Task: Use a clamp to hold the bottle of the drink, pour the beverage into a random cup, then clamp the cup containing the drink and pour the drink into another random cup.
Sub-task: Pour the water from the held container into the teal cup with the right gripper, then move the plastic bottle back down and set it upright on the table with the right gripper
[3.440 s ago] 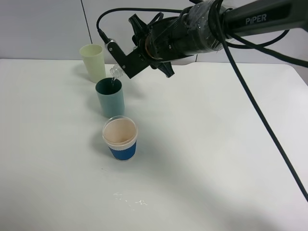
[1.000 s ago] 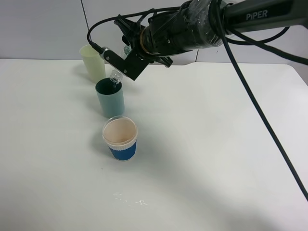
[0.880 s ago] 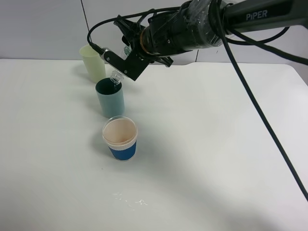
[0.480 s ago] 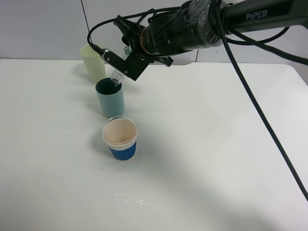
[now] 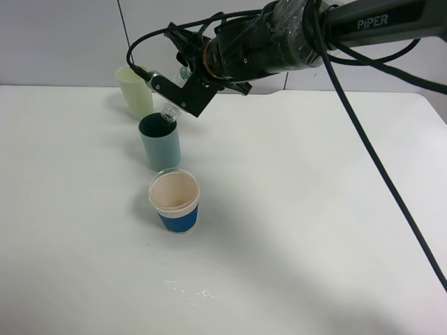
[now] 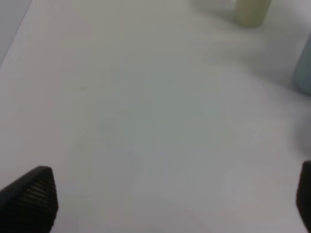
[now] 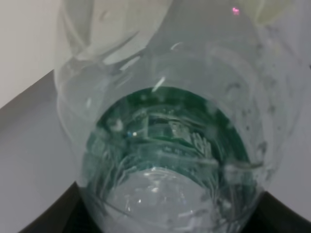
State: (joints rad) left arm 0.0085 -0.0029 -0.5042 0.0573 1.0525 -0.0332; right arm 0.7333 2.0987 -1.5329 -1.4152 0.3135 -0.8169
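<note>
In the high exterior view, the right arm (image 5: 328, 31) reaches in from the upper right and crosses over to the left half of the white table (image 5: 314, 230); the right gripper (image 5: 183, 96) is clamped on the clear bottle (image 5: 167, 111), which is tipped steeply, its uncapped neck pointing down; the mouth of the bottle hangs just above the rim of the teal cup (image 5: 160, 145), at the cup's far edge; whether any liquid is running cannot be told; the teal cup stands upright, with the pale yellow-green tumbler (image 5: 135, 91) near it on the far side and the blue-banded cup (image 5: 174, 202) just beside it on the near side, the three roughly in a row; the blue-banded cup is upright and shows a beige inside; a few small droplets (image 5: 187, 289) lie on the table nearer the camera, well apart from the cups; a black cable (image 5: 380, 174) trails from the arm towards the lower right.

In the left wrist view, the left gripper (image 6: 167, 199) hangs above bare table with its jaws spread wide and nothing between them; the pale yellow-green tumbler (image 6: 251, 11) and an edge of the teal cup (image 6: 304, 73) show blurred in the distance.

In the right wrist view, the bottle (image 7: 165, 145) fills nearly the whole picture, wet and clear, with a green ring showing through its wall; dark parts of the gripper show at either side of it.
</note>
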